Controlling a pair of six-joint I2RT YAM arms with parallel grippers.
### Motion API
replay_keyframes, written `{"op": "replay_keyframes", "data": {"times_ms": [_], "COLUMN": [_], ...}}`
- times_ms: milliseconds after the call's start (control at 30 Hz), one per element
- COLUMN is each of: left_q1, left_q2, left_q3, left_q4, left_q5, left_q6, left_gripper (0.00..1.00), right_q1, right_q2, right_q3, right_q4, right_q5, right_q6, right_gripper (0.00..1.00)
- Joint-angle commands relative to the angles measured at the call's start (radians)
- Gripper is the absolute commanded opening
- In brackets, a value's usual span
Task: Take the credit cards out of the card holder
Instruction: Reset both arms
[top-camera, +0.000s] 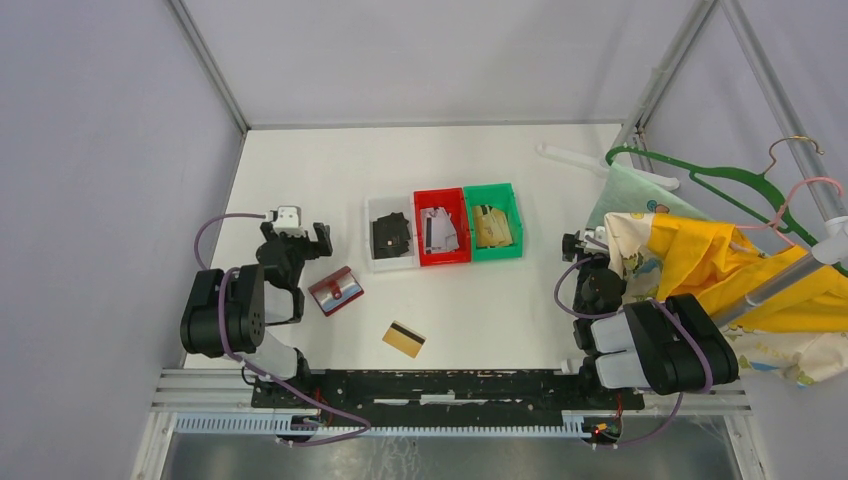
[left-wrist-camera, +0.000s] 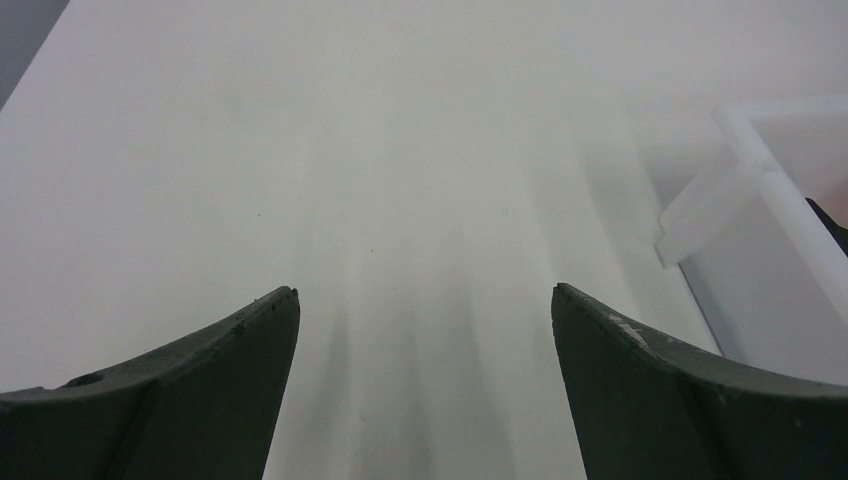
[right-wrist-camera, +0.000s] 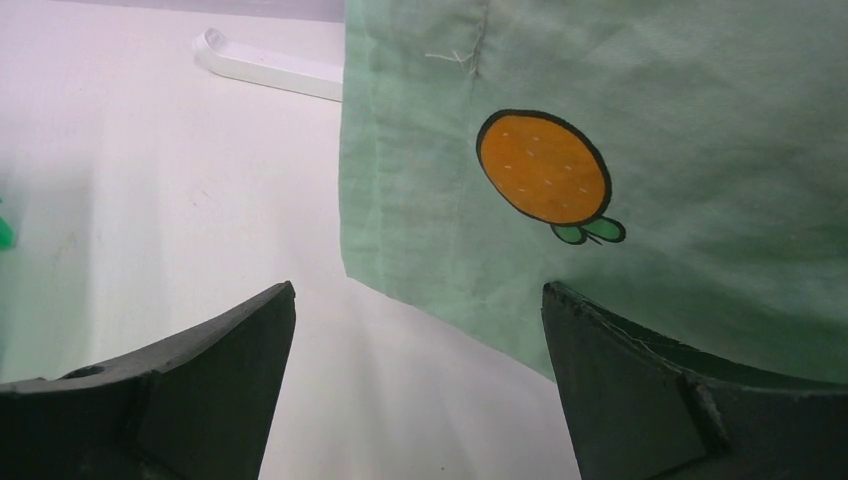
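Left wrist view shows my left claw (left-wrist-camera: 425, 295) spread wide with nothing between its fingers. Only bare bench (left-wrist-camera: 400, 150) lies beneath, with a corner of the white bin (left-wrist-camera: 760, 170) off to one side. That is the first hazard: the card holder (top-camera: 336, 290) is not in that view at all. If I came down from here I would close on nothing, or nudge the holder sideways without seeing it.

From the top external view, the left claw sits just beyond the card holder on its far-left side, apart from it. The holder lies flat, red with a pale patch showing, and I cannot tell whether any cards remain inside. A gold-tan card (top-camera: 404, 339) lies loose on the bench near the holder, on its near-right side.

Cards that thin are likely to slip from a pinch. I judge that pulling one with a single claw could drag the whole holder along, since nothing pins it down.

My right claw (right-wrist-camera: 420, 290) is likewise open and empty, well apart from the card holder on its right. It faces a green cloth (right-wrist-camera: 600, 150) that it could snag if it swings across carelessly.

My left arm is folded, elbow back on the near-left side of the holder, wrist reaching forward. My right arm is tucked in much the same way, wrist pointing away from the bases.
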Motion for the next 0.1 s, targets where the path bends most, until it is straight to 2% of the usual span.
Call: {"op": "replay_keyframes", "data": {"times_ms": [0,67], "left_q1": [0.0,0.0], "left_q2": [-0.005,-0.003], "left_q3": [0.012,0.012], "left_q4": [0.026,0.026], "left_q5": [-0.009,-0.009], "left_q6": [-0.012,-0.012], "left_gripper": [1.0,1.0], "right_q1": [-0.004,-0.004], "right_q2": [-0.002,-0.004], "right_q3": [-0.117,-0.117], "right_q4": [0.034,0.034], "right_q5": [-0.003,-0.003], "right_q6": [0.013,0.013], "right_gripper": [0.98,0.98]}}
